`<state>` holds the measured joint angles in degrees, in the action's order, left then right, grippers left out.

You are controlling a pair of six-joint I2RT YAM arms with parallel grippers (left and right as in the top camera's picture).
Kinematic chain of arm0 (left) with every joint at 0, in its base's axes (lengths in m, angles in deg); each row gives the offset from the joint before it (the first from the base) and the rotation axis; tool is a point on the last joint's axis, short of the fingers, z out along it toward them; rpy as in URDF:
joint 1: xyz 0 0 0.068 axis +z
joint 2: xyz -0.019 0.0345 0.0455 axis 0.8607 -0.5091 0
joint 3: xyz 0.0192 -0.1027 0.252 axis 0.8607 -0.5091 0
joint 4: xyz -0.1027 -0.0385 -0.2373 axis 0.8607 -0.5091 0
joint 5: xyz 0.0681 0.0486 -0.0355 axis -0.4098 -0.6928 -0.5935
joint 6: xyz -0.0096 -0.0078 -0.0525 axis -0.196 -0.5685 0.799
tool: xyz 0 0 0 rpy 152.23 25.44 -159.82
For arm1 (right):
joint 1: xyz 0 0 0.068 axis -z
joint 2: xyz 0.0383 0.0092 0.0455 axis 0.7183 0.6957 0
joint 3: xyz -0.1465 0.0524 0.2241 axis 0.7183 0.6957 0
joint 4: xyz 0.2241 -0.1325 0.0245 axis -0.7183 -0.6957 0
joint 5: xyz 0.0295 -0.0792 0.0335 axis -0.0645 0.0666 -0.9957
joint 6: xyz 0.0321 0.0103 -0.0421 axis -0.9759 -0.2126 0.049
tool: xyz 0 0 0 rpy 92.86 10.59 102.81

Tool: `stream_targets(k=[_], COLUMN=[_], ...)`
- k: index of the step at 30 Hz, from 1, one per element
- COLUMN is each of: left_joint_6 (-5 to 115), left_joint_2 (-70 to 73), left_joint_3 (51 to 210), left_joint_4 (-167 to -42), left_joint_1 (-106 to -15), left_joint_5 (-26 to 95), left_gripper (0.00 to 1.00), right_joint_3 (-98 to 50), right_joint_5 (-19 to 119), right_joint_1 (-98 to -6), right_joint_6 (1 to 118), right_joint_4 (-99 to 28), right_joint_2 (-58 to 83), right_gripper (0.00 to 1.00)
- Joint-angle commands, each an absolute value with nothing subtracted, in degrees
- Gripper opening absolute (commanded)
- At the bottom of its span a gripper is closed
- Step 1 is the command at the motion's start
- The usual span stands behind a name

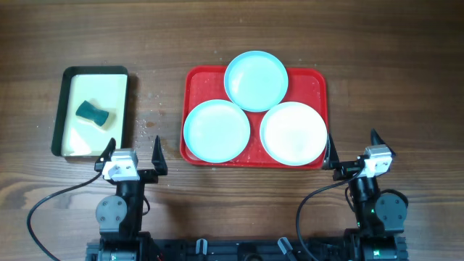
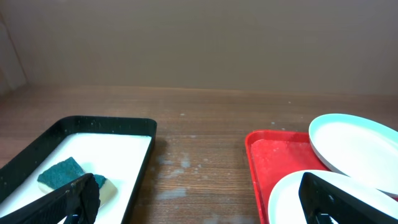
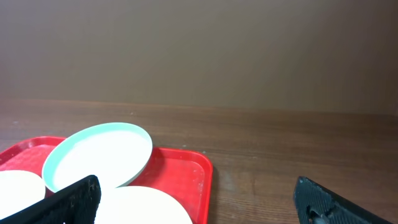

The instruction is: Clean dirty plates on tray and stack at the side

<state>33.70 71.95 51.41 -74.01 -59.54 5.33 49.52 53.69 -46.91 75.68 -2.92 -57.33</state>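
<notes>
The red tray [image 1: 313, 80] lies mid-table and holds three plates. A pale blue plate [image 1: 255, 80] sits at the back, resting on the other two. Another pale blue plate [image 1: 216, 130] is front left and a white plate [image 1: 293, 133] front right. My left gripper [image 1: 133, 153] is open and empty, just left of the tray's front left corner. My right gripper [image 1: 354, 150] is open and empty, just right of the tray's front right corner. The left wrist view shows the tray [image 2: 273, 158] and two plates [image 2: 354, 143]. The right wrist view shows the tray [image 3: 186, 171] and the back plate [image 3: 99, 155].
A dark-rimmed cream tray [image 1: 67, 109] stands at the left with a green sponge [image 1: 94, 112] in it, also in the left wrist view [image 2: 65, 174]. Pale specks and smears mark the wood between the two trays [image 1: 151, 119].
</notes>
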Motion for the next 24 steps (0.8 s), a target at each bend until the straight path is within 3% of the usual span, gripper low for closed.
stream_targets(k=[1, 5, 10, 14, 18, 24], left_joint_6=[34.11, 34.25, 30.97, 27.8, 27.8, 28.23], left_joint_2=[72.3, 72.3, 72.3, 70.99, 57.87, 16.34], left_joint_3=[51.22, 51.22, 51.22, 53.9, 67.96, 107.61], left_joint_4=[-71.98, -53.12, -35.7, -33.62, -43.81, -90.58], left_joint_1=[-59.28, -59.28, -59.23, -59.21, -59.21, -59.28], left_joint_5=[8.54, 33.59, 32.54, 22.81, 17.24, 21.56], left_gripper=[1.0, 1.0, 1.0, 1.0, 1.0, 1.0], right_joint_3=[49.6, 49.6, 49.6, 49.6, 49.6, 49.6], right_joint_5=[54.43, 54.43, 54.43, 54.43, 54.43, 54.43], right_joint_1=[-47.09, -47.09, -47.09, -47.09, -47.09, -47.09], right_joint_6=[76.33, 76.35, 76.33, 76.33, 76.35, 76.33], right_joint_4=[-2.76, -2.74, -2.76, -2.76, -2.74, -2.76], right_joint_2=[-57.28, -57.28, -57.28, -57.28, -57.28, -57.28], right_gripper=[1.0, 1.0, 1.0, 1.0, 1.0, 1.0])
